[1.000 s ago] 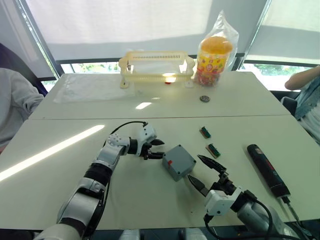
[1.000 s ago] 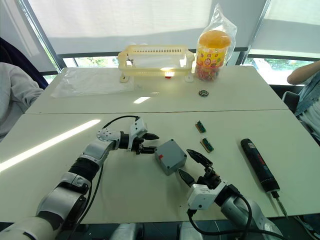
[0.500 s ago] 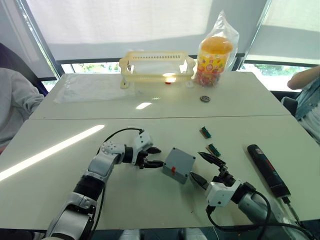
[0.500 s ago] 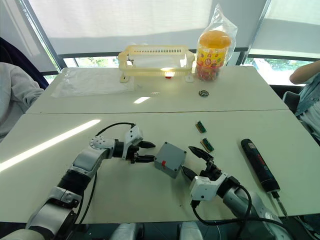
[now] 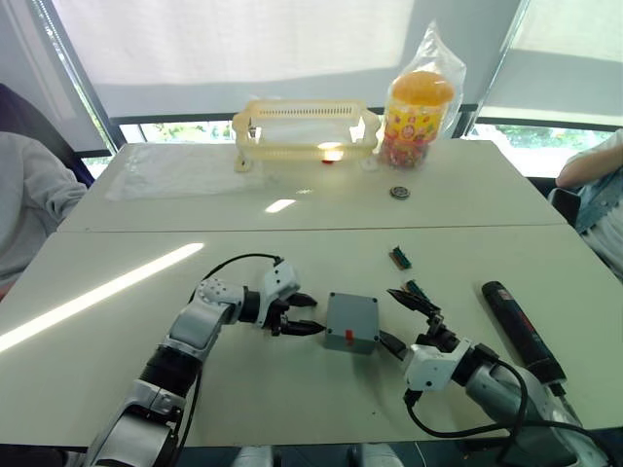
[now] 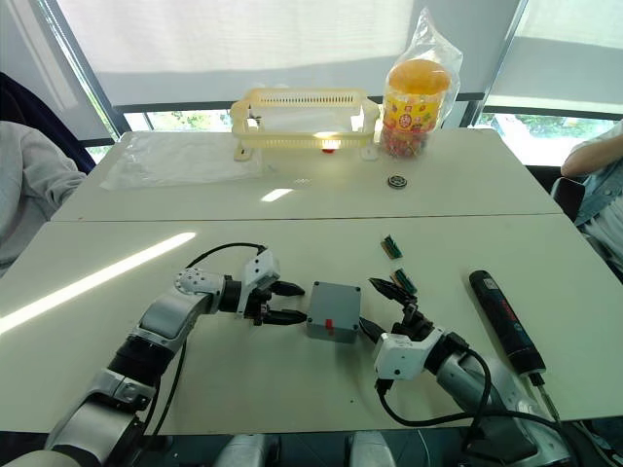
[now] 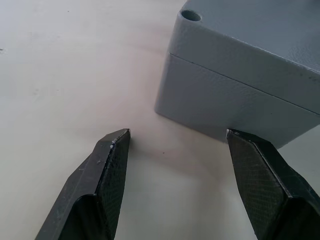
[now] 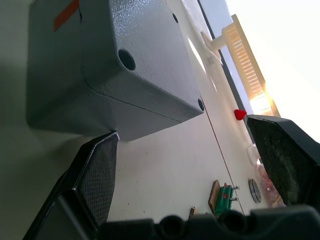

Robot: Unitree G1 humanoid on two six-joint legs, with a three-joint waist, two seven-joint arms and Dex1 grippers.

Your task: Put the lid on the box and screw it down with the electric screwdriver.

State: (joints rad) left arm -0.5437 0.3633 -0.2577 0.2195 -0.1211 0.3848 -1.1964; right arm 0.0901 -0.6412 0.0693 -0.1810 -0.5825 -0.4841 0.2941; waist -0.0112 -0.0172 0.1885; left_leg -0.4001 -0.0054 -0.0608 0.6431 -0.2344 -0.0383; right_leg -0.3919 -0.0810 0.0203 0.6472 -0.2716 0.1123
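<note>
Lid (image 5: 352,311) sits on the box (image 5: 350,336) at table (image 5: 292,243) centre. Left gripper (image 5: 304,314) at its 9 o'clock, right gripper (image 5: 397,319) at 3 o'clock, both open, empty. Electric screwdriver (image 5: 521,332) lies farther toward 3 o'clock.

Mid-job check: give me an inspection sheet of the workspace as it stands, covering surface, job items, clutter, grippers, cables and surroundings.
Surface: white table, sunlight streak on the left.
Job's things: the lid sits on the box, seam visible between them, red mark facing the robot; the electric screwdriver lies to the right, untouched.
Clutter: two green connector pieces; yellow plastic rack; bagged orange-lidded jar; small round disc; clear plastic sheet.
Grippers: left gripper jaws open, just left of the box; right gripper jaws open at the box's right side.
Cables: black cable looped over the left wrist.
Surroundings: window blinds behind; a person at each side.
</note>
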